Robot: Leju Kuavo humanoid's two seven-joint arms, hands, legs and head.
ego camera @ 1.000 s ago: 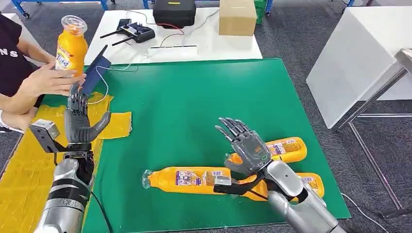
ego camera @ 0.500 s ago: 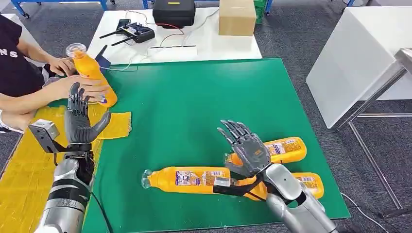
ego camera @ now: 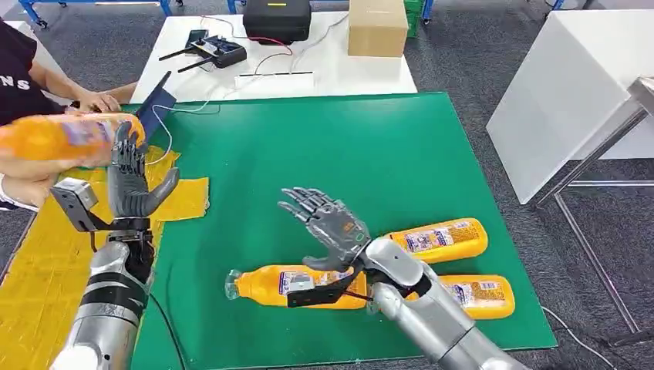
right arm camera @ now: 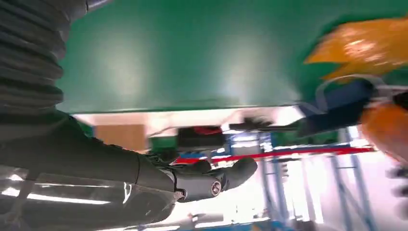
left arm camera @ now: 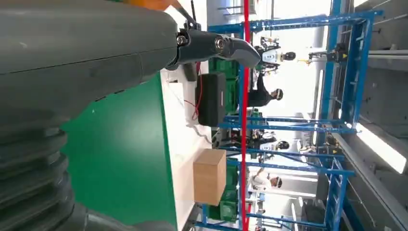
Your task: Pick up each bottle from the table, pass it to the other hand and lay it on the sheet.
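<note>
Meanwhile both hands, left hand (ego camera: pixel 131 181) and right hand (ego camera: pixel 330 229), spread empty (bottles (ego camera: pixel 297 285) below).

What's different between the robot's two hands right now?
The left hand is raised upright over the yellow sheet, fingers pointing up; the right hand is tilted, reaching over the green mat.
The left hand stands right beside a blurred orange bottle in a person's grasp; the right hand hovers above a bottle lying flat.
Both are open, fingers spread, holding nothing.
</note>
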